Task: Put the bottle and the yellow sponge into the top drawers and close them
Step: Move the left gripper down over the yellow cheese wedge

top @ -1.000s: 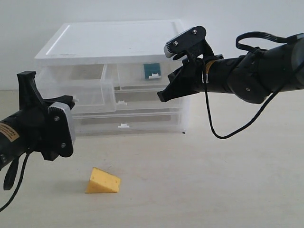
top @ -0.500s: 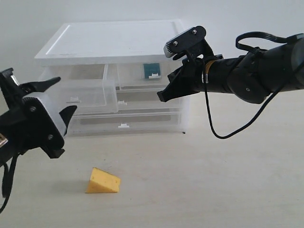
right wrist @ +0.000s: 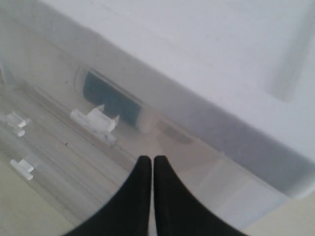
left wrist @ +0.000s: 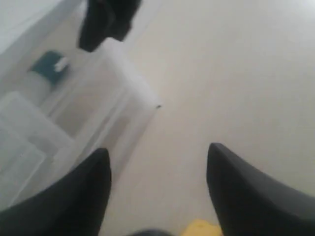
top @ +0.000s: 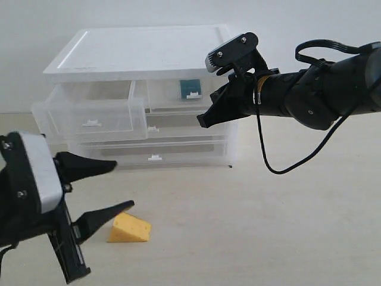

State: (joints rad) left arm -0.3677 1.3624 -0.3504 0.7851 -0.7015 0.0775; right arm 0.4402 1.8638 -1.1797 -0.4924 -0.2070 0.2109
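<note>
The yellow sponge (top: 129, 227) lies on the table in front of the cabinet; one corner of it shows in the left wrist view (left wrist: 199, 228). My left gripper (top: 122, 186) (left wrist: 157, 155) is open and empty, left of and well above the sponge. The bottle (top: 190, 88) lies inside the shut top right drawer (top: 172, 98), its teal label showing through the plastic (right wrist: 110, 101) (left wrist: 49, 66). The top left drawer (top: 89, 116) stands pulled out. My right gripper (top: 205, 121) is shut and empty, hovering in front of the top right drawer (right wrist: 150, 160).
The white cabinet (top: 143, 53) stands at the back of the table, with two full-width drawers (top: 155, 152) shut below the top ones. A cable (top: 268, 161) hangs under the right arm.
My left gripper has opened and swung away from in front of the open left drawer, still well above the table. The right arm has not moved.
</note>
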